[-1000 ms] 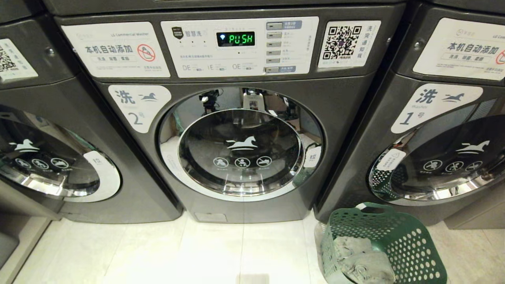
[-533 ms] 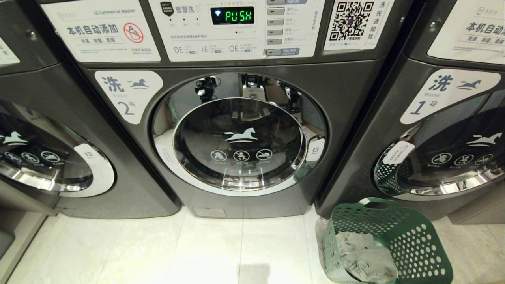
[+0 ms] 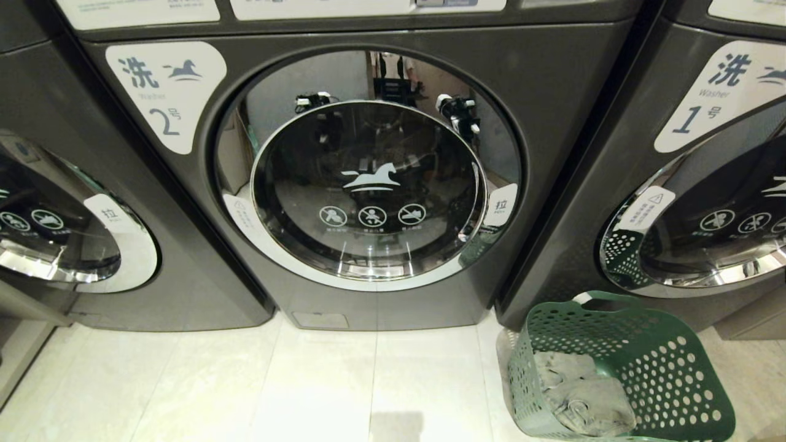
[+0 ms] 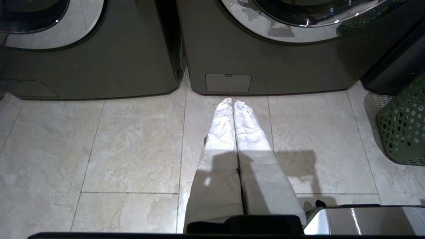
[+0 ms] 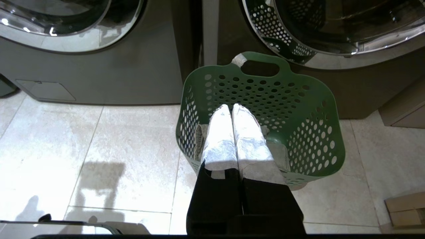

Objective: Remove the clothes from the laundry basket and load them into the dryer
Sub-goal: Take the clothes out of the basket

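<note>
Right gripper [image 5: 232,108] poised above the open mouth of the laundry basket [image 5: 308,109], white-wrapped fingers pressed together on nothing, the grey clothes [image 5: 282,156] directly beneath the fingertips. Left gripper [image 4: 232,102] parked over bare floor tile [image 4: 132,146], fingers likewise pressed together and empty, the washer's base just ahead of the tips and the basket well off to one side. Clothes likely soft, light and limp: a crumpled heap, apt to sag and trail once lifted, so best pinched at a raised fold near the top of the pile, deep enough to catch more than a single layer. Basket judged light and flexible plastic, liable to slide or tip on smooth tile if cloth snags in the round holes. Beyond the right fingertips, the basket's cut-out handle and then the fronts of two machines. Round glass door [image 3: 368,190] of the machine marked 2 shut, so no way into the drum until opened.
</note>
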